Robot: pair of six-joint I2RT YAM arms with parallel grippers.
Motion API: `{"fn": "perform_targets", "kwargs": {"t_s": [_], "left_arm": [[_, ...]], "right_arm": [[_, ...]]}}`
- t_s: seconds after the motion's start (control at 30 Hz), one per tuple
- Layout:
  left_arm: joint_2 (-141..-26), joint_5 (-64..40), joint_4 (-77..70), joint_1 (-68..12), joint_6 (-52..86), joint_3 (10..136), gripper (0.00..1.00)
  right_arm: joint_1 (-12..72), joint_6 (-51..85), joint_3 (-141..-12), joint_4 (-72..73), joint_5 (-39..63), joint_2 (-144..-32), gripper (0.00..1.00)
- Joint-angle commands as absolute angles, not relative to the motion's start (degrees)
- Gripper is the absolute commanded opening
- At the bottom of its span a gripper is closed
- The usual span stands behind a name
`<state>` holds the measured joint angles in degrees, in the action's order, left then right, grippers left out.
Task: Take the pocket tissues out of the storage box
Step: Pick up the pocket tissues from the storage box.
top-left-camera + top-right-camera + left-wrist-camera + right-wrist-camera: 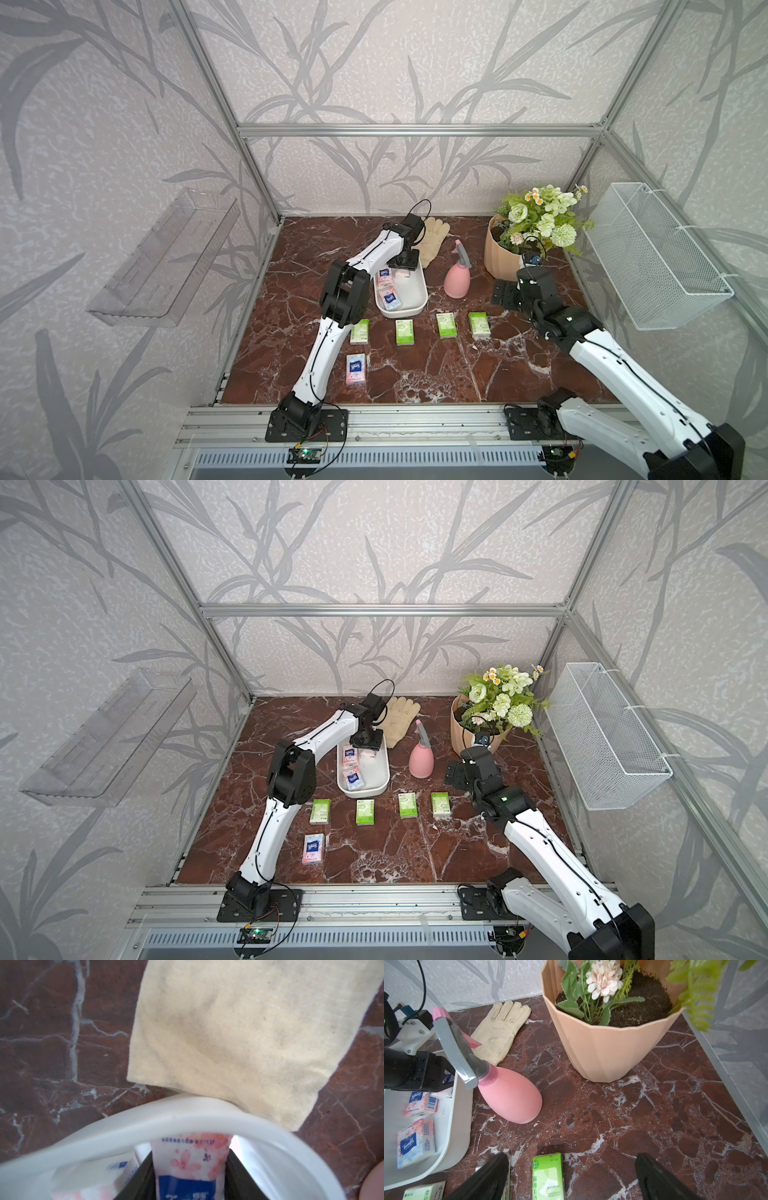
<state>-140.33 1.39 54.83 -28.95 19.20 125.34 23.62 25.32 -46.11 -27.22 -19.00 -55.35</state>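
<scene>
The white storage box stands mid-table. My left gripper reaches into its far end, both fingers pressed on a pink-and-blue pocket tissue pack. Two more such packs lie in the box. In front of the box, several green packs lie in a row on the table. One pink-and-blue pack lies nearer the front. My right gripper hovers open above the table, beside a green pack, holding nothing.
A cream glove lies just behind the box, touching its rim. A pink spray bottle and a flower pot stand to the right. A wire basket hangs on the right wall and a clear shelf on the left wall.
</scene>
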Motion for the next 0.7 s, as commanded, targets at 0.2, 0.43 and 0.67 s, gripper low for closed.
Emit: {"fn": "perform_targets", "kwargs": {"t_s": [0.2, 0.43, 0.67], "left_arm": [[-125.15, -0.02, 51.69, -29.79, 23.83, 114.02, 0.48], [-112.32, 0.07, 47.17, -30.52, 27.89, 100.74, 0.48], [-97.09, 1.56, 46.51, -33.40, 31.89, 85.57, 0.48]], "right_arm": [[23.19, 24.79, -45.59, -25.21, -17.27, -53.62, 0.99], [22.95, 24.78, -45.00, -24.14, -15.75, -54.38, 0.99], [22.91, 24.54, -44.87, -22.68, -14.18, -55.70, 0.99]]}}
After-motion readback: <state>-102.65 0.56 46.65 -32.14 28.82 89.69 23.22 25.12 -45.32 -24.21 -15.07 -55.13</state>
